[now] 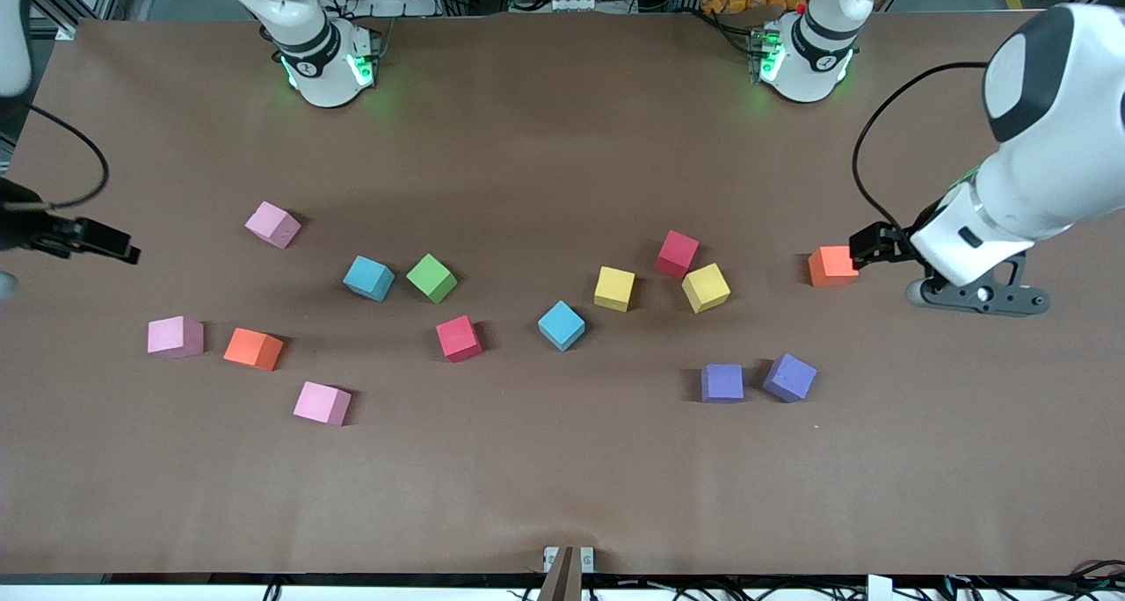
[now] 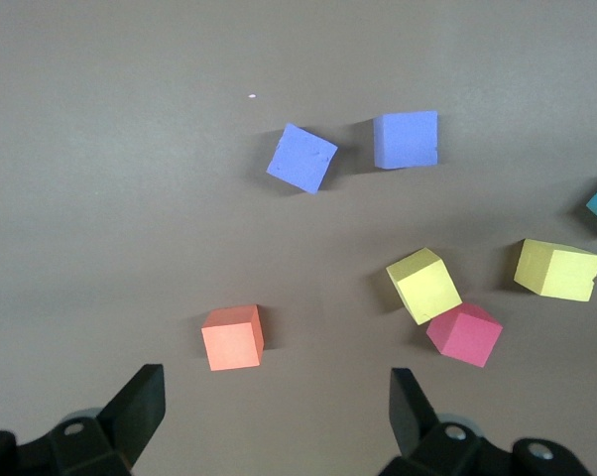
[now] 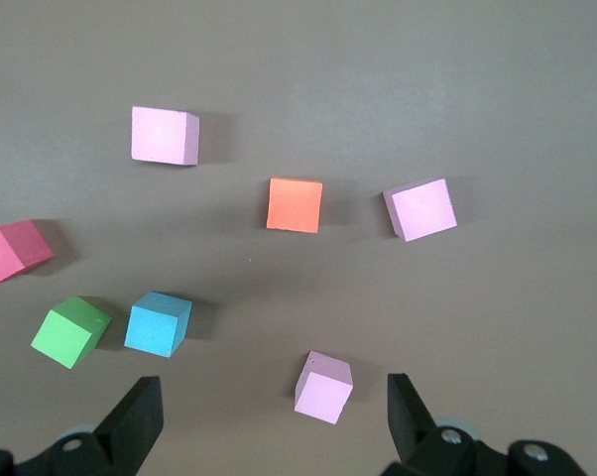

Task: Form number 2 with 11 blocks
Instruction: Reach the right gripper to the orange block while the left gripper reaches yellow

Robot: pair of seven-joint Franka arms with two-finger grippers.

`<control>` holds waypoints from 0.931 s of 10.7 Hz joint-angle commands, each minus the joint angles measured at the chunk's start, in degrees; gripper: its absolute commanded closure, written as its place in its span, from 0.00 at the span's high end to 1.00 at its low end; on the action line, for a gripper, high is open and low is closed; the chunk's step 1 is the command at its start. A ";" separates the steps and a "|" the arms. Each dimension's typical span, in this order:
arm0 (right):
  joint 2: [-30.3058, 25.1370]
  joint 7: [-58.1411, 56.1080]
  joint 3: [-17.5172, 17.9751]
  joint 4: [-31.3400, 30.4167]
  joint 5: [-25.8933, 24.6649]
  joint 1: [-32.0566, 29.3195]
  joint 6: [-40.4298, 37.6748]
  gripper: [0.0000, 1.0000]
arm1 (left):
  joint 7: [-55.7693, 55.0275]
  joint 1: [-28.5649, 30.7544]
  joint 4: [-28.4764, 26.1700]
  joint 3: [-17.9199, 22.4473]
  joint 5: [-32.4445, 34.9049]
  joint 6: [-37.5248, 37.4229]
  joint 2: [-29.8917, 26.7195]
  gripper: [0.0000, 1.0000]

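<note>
Blocks (image 1: 561, 324) lie scattered and apart across the brown worktop (image 1: 562, 478); no digit is formed. The right tool (image 3: 269, 421), largely cut off at the front view's edge, hangs with fingers spread and nothing between them over the pink block (image 3: 323, 387) at its arm's end. The left tool (image 2: 277, 407), its tips hidden under the wrist in the front view, hangs likewise released over the orange block (image 1: 831, 265).

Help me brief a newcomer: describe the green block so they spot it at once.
Start at the table's middle and look toward the right arm's end. The green block sits beside a light blue block. It is the only green cube.
</note>
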 commanded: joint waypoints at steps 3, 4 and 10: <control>10.71 0.21 0.00 0.48 3.33 -0.23 7.63 1.00 | -5.26 -1.39 -0.29 -0.05 -3.24 1.66 2.46 1.00; 12.73 0.21 -0.09 0.57 3.24 -0.23 9.57 1.00 | -6.67 -1.76 -0.21 -0.13 -3.24 1.75 3.42 1.00; 22.33 8.80 -0.09 0.22 3.33 -0.85 19.43 1.00 | -16.77 -6.15 -11.88 -0.31 -2.45 7.90 2.29 1.00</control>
